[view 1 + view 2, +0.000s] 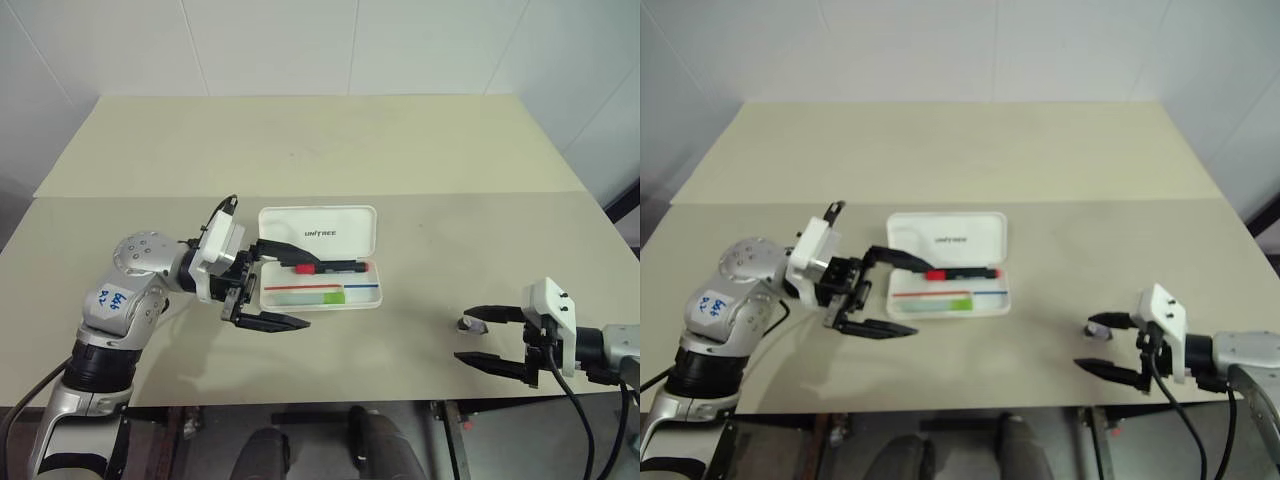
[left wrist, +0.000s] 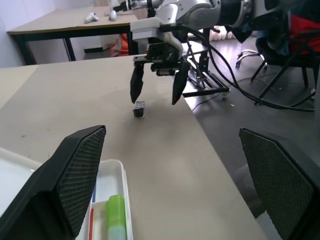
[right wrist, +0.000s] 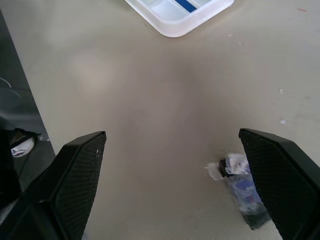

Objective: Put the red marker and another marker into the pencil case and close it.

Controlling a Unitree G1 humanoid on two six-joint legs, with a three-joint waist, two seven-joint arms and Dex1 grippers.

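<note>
Nearest the table's front edge, the right gripper (image 1: 488, 339) hangs low over the bare tabletop (image 1: 420, 230) with its two black fingers spread wide and nothing between them. Just beside its far finger lies a small dark grey piece (image 1: 464, 323) with a scrap of white on it, resting on the table; the right wrist view shows it close in front of one finger, though whether they touch cannot be told. No other thing lies between this gripper and the pencil case (image 1: 320, 258), which sits well apart from it, toward the robot's left and a little farther back. The left gripper (image 1: 276, 283) is also spread wide and empty, pointing sideways toward the robot's right, its far finger reaching over the case's left end and its near finger out in front of the case's front wall. The case stands open, its lid tilted up at the back with grey lettering showing. Inside the tray, the green marker (image 1: 312, 296) lies flat along the front, just past the left gripper's fingertips, and the red marker (image 1: 329, 267) lies lengthwise behind it, its red cap end nearest that gripper's far finger. A red-and-blue stripe (image 1: 330, 286) runs along the tray between the two markers. Beyond the case, the far half of the table stretches to a white wall (image 1: 320, 45).
</note>
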